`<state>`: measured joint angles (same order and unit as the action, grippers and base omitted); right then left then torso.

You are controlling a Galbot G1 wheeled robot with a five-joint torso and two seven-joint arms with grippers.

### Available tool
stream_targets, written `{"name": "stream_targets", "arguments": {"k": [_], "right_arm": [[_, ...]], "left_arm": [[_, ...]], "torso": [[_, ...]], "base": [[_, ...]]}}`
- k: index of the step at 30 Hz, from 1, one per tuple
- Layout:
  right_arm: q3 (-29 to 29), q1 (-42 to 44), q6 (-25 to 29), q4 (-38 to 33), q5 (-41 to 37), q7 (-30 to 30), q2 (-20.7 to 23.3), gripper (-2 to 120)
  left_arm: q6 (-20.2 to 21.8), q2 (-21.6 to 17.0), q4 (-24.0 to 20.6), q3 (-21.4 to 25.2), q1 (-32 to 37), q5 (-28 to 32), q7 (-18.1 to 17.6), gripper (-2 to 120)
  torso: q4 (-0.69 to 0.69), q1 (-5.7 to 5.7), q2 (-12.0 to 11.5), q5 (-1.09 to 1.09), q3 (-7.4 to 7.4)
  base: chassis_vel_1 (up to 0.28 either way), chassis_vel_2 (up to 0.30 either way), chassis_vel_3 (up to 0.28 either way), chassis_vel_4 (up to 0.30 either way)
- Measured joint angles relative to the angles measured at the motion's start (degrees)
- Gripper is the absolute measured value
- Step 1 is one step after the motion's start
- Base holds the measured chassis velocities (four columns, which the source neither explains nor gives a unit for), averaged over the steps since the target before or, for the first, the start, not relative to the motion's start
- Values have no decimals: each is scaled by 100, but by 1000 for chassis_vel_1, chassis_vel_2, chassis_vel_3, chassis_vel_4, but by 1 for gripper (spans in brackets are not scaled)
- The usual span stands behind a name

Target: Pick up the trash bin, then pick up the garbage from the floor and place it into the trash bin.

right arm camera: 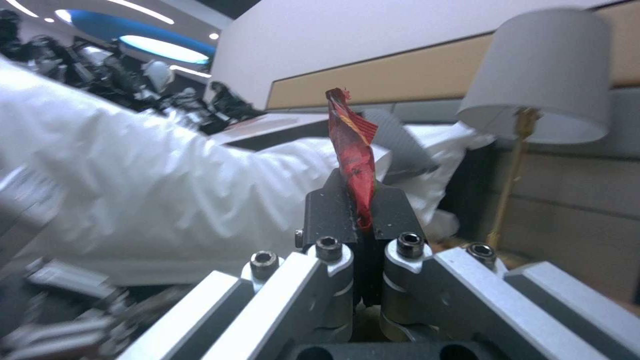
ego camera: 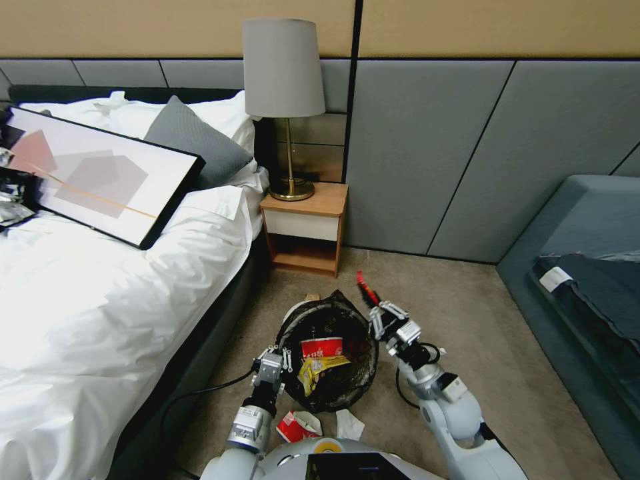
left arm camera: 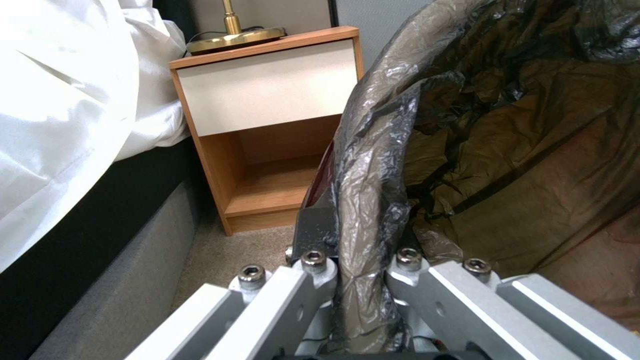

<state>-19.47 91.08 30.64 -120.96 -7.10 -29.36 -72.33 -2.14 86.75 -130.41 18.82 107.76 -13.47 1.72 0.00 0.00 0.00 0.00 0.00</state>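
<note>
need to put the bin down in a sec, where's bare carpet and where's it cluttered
Bare carpet runs on the right, between the trash bin and the blue sofa. Crowded: the strip by the bed, and the near side, where a red-and-white wrapper and a white tissue lie.

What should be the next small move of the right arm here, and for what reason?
Probably carry the right gripper inward over the trash bin before opening. It is shut on a red wrapper and sits just outside the far rim, so a release now might miss. The left gripper holds the bin by its rim.
</note>
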Motion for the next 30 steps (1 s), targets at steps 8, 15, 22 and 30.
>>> {"name": "stream_targets", "arguments": {"k": [8, 15, 22, 30], "right_arm": [[422, 38, 236, 821, 353, -31, -89, 0], [443, -207, 213, 1279, 361, 86, -163, 0], [415, -366, 101, 1461, 362, 219, -192, 0], [367, -398, 49, 1465, 396, 404, -202, 39]], "left_arm": [[4, 10, 6, -5, 0, -4, 10, 1], [4, 10, -12, -6, 10, -14, 11, 1], [0, 18, -19, -41, 17, -36, 13, 1], [-11, 28, -7, -74, 20, -59, 13, 1]], "torso": [[0, 0, 0, 0, 0], [0, 0, 0, 0, 0], [1, 0, 0, 0, 0], [0, 0, 0, 0, 0]], "base": [[0, 0, 0, 0], [0, 0, 0, 0], [0, 0, 0, 0], [0, 0, 0, 0]]}}
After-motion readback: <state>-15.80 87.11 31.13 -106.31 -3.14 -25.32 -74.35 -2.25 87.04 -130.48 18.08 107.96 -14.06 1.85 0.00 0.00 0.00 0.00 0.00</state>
